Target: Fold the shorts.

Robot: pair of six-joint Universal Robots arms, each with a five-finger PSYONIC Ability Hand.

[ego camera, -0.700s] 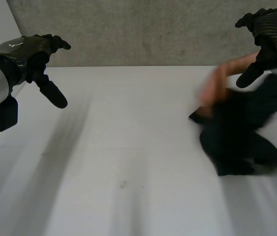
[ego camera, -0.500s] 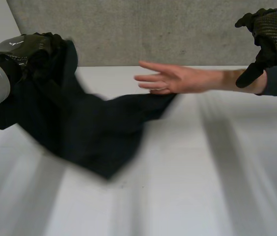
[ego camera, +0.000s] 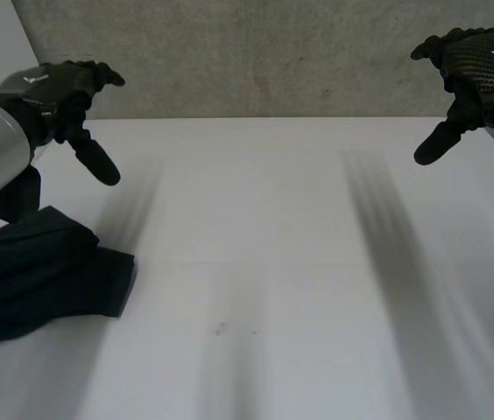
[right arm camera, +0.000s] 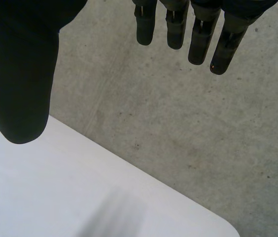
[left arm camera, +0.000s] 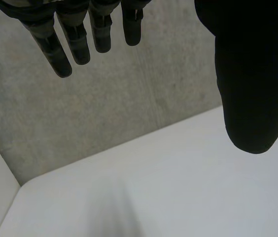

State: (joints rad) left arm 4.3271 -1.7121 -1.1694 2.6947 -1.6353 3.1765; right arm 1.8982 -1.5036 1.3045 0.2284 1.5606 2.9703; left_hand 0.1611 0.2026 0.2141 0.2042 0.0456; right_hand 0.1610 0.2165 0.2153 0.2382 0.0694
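Black woven shell on the left hand point(ego camera: 59, 92), upper left of the head view: held up off the bench point(ego camera: 273, 262), fingers straight and slack, thumb angled down, nothing in its grip. Same story in its own wrist view: fingers point(left arm camera: 75, 42) spread and loose, thumb point(left arm camera: 250, 84) well apart from them, bare bench and grey concrete wall point(left arm camera: 129, 98) beyond. Right hand point(ego camera: 479, 66), upper right of the frame, likewise released and empty, raised clear of the bench.

Below the left hand, at the lower left of the frame, the shorts point(ego camera: 41, 280): dark, bunched into a rumpled heap on the bench, partly cut off by the frame's left edge, touching neither hand. Near the left hand, well apart from the right.

Probably the opening step: no fold made, cloth not even laid flat. Calls next for a reach down to the heap, likely by the left hand, then a pinch on an edge or corner and a pull toward the middle of the bench for spreading, with the right hand crossing over to help.

Long axis of the heap roughly across the frame, left to right, blunt end pointing toward the bench's middle. Waistband and legs not tellable.
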